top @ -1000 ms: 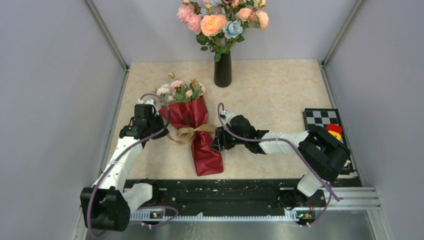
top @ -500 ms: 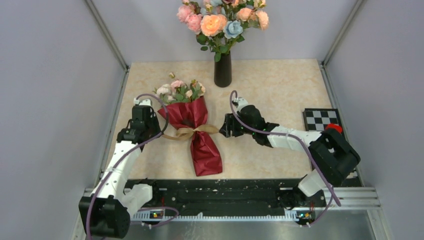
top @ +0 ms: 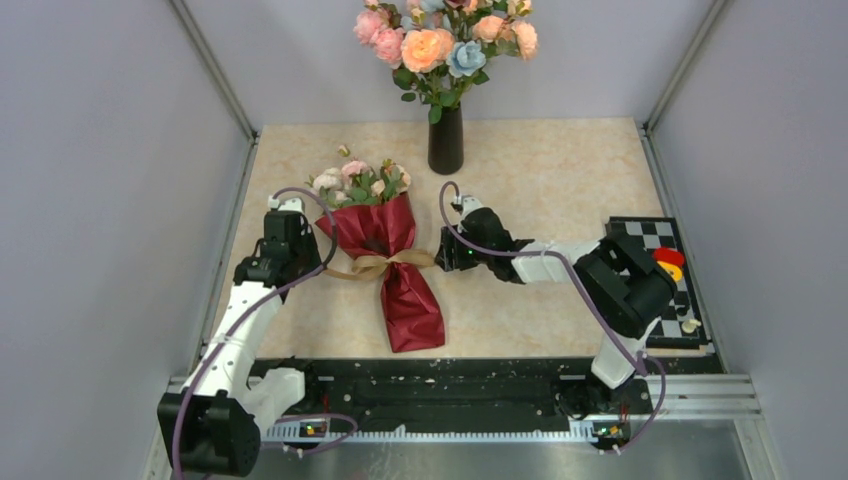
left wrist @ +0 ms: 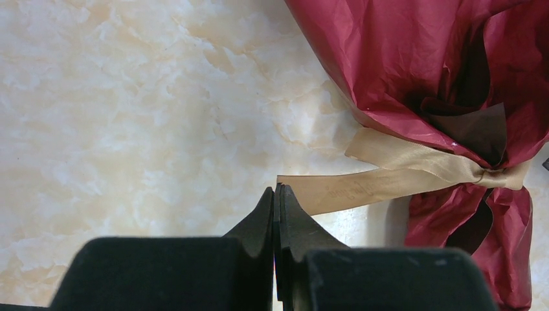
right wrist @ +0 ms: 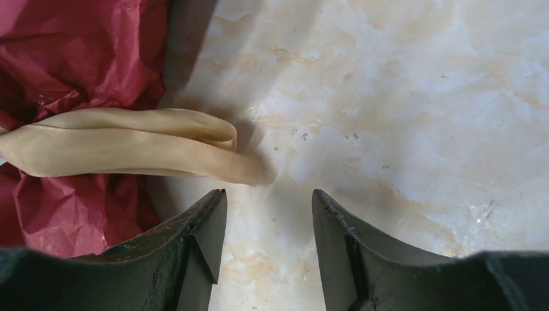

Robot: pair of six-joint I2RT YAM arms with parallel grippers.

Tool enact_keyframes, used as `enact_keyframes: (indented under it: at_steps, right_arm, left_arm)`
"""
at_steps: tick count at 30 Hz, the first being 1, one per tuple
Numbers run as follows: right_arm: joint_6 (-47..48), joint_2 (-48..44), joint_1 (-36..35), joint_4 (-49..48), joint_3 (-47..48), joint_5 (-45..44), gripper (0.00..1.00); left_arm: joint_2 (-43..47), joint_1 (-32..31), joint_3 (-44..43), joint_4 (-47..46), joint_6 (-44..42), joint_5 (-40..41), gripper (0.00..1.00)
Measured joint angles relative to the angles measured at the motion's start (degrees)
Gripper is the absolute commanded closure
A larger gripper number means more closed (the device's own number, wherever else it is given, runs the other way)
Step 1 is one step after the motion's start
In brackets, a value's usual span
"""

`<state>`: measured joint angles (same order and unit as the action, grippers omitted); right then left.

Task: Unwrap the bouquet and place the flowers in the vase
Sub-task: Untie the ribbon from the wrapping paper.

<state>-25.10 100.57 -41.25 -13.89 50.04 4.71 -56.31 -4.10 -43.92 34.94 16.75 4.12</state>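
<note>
The bouquet [top: 390,285] lies on the table in dark red paper [left wrist: 401,58], with its flowers [top: 360,180] at the far end. A tan ribbon [top: 385,263] is tied round its waist. My left gripper [left wrist: 277,189] is shut, and the ribbon's left tail [left wrist: 362,188] runs straight into its tips. In the top view this left gripper [top: 318,270] sits just left of the bouquet. My right gripper [right wrist: 268,194] stands open on the bouquet's right side, nothing between its fingers. The ribbon's right loop [right wrist: 129,152] ends just ahead of its left finger. The black vase [top: 446,140] stands at the back.
Larger peach, pink and blue blooms [top: 440,40] fill the vase. A checkerboard [top: 645,238] with a red and yellow object [top: 668,262] lies at the right edge. A black rail [top: 450,385] runs along the near edge. Grey walls close both sides.
The ribbon's bow has been drawn out flatter and longer. My left gripper shifted slightly up and away. My right gripper swung from beside the bouquet's lower part up to the ribbon's right end.
</note>
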Motion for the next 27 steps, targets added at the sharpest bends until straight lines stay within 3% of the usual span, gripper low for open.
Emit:
enact_keyframes:
  at_steps: [13,15,19,22,27]
  right_arm:
    - [0.9,5.2,-2.0,-2.3,3.3,1.2,0.52]
    - [1.1,5.8,-2.7,-2.5,4.0,1.3,0.58]
    - [1.4,8.0,-3.8,-2.8,6.0,1.5,0.84]
    - [1.5,8.4,-3.9,-2.4,6.3,1.6,0.97]
    - [1.6,7.8,-3.9,-1.3,6.4,1.7,1.00]
  left_arm:
    - [-0.6,0.1,0.0,0.0,-0.2,-0.2,1.00]
    - [-0.9,0.2,0.0,0.0,-0.2,-0.2,1.00]
    - [-1.0,0.3,0.0,0.0,-0.2,-0.2,1.00]
    - [-1.0,0.3,0.0,0.0,-0.2,-0.2,1.00]
    - [-1.3,0.3,0.0,0.0,-0.2,-0.2,1.00]
